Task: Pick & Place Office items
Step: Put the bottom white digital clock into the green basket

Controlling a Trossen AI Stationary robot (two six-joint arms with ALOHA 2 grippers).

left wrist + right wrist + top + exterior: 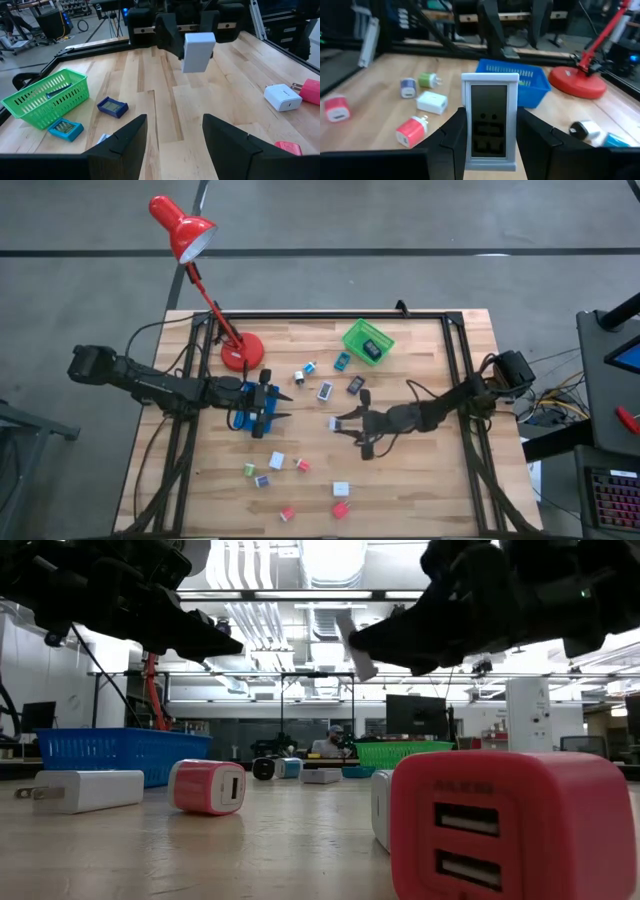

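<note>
Bench (pixel 400 490): light wood planks. Lamp (pixel 182 227): red. Tray (pixel 520 80): blue mesh. Basket (pixel 47 97): green mesh. Held digital clock: white frame, dark face. Nearest block (pixel 515 825): pink-red.

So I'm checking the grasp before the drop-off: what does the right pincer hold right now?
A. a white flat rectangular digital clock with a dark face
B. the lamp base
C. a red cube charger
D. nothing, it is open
A: in the right wrist view the right pincer is clamped on both sides of a white-framed flat digital clock with a dark face, lifted off the wooden table; the red chargers lie on the wood.
</note>
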